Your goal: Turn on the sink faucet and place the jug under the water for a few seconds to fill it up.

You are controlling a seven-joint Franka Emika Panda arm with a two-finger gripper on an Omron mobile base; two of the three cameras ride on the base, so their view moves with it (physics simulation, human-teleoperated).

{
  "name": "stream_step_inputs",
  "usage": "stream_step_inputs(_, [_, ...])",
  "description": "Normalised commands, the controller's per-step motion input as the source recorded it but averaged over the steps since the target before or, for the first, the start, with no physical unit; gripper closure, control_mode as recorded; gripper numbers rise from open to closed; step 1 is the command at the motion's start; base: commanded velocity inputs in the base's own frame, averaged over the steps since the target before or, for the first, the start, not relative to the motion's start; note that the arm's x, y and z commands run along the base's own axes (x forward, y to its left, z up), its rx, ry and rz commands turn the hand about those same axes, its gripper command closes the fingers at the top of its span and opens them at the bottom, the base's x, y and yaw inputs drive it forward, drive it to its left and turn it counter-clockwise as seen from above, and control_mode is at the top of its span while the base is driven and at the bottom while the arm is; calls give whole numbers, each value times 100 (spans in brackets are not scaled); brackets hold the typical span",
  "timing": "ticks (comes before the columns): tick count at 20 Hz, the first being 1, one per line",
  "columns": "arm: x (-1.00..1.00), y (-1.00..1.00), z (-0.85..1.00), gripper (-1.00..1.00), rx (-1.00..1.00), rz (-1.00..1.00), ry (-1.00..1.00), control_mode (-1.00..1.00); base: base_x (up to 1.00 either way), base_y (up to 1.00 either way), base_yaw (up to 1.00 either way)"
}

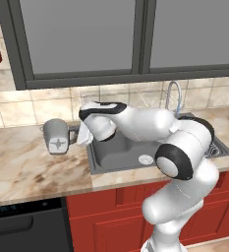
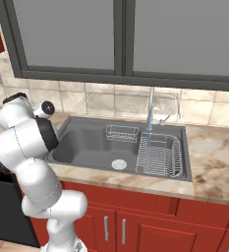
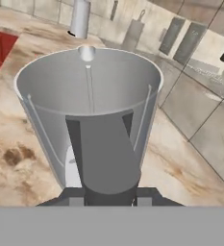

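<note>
The light grey jug [image 1: 56, 134] sits over the marble counter just left of the sink [image 1: 117, 153]; whether it rests on the counter I cannot tell. My gripper [image 1: 81, 135] reaches it from the sink side. In the hand view the jug [image 3: 87, 91] opens toward the camera, and my gripper [image 3: 108, 198] is shut on its dark grey handle [image 3: 106, 158]. The chrome sink faucet [image 1: 172, 92] stands behind the basin. A thin blue stream of water [image 2: 149, 120] falls from the faucet [image 2: 151, 98] into the sink [image 2: 86, 142], well to the right of the jug.
A wire rack [image 2: 158, 155] fills the right part of the basin and a smaller basket [image 2: 122, 133] sits at its back. A round drain [image 2: 119, 164] lies mid-basin. A tiled wall and a window stand behind; a dark appliance [image 1: 25, 226] is under the left counter.
</note>
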Motion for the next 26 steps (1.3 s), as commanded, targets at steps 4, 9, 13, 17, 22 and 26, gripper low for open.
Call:
stream_step_inputs(4, [-36,-32,45,100,9,-54,-1,-100,0,0,0])
stream_step_inputs(9, [-18,-26,47,100,1,-58,0,-100,0,0,0])
stream_step_inputs(13, [-17,-35,46,100,0,-59,5,-100,0,0,0])
stream_step_inputs(17, [-17,-46,28,100,0,-60,13,-100,0,0,0])
stream_step_inputs(22, [-1,-45,16,100,1,-59,12,-100,0,0,0])
stream_step_inputs(26, [0,-38,26,100,4,-55,9,-100,0,0,0])
